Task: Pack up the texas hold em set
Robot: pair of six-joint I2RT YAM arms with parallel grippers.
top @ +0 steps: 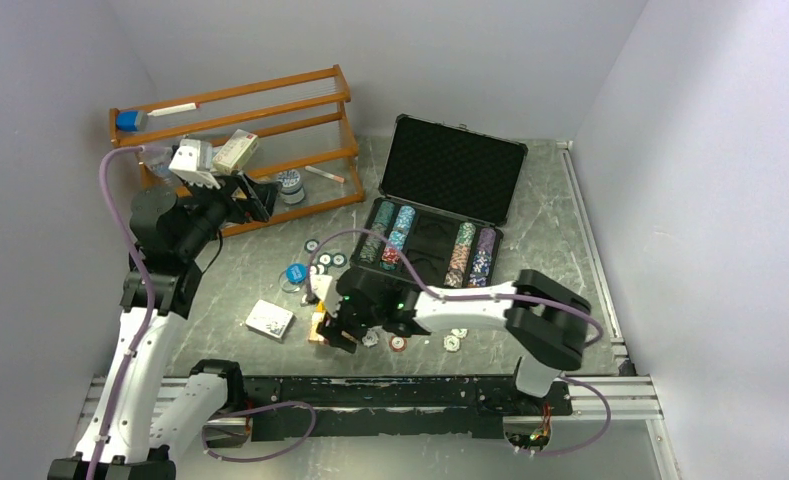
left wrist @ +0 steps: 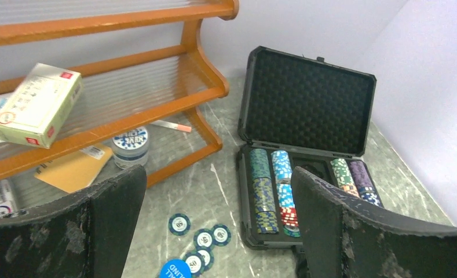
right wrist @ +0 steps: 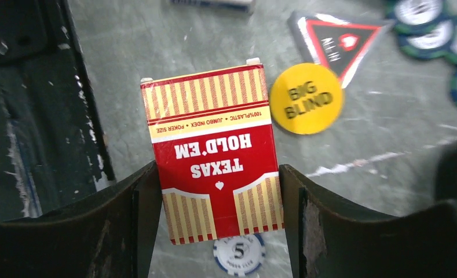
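Grey marbled table (top: 560, 230), white walls on three sides. The black case (top: 455, 168) lies open at the back right with its lid propped up. Striped chips (top: 390, 235) fill rows at both ends of its tray, and there's a bare gap between them.

Down front, left of centre, the red card deck (right wrist: 214, 156) is tilted up from the table with Texas Hold'em on its face. The right gripper (right wrist: 217, 179) has it, one finger pressed against each long side. A white chip marked 5 (right wrist: 239, 253) peeks out from under the deck's end between the fingers.

Just beside the deck we see the yellow Big Blind button (right wrist: 306, 98), and past it a triangular token (right wrist: 342, 37). A pale card deck (top: 270, 320) lies to the left of the gripper. Further back a few loose chips (top: 325, 255) cluster near a blue round button (top: 295, 272).

Over by the orange rack (left wrist: 203, 58), the left gripper (left wrist: 217, 176) hangs above the table, fingers spread wide with nothing between them.
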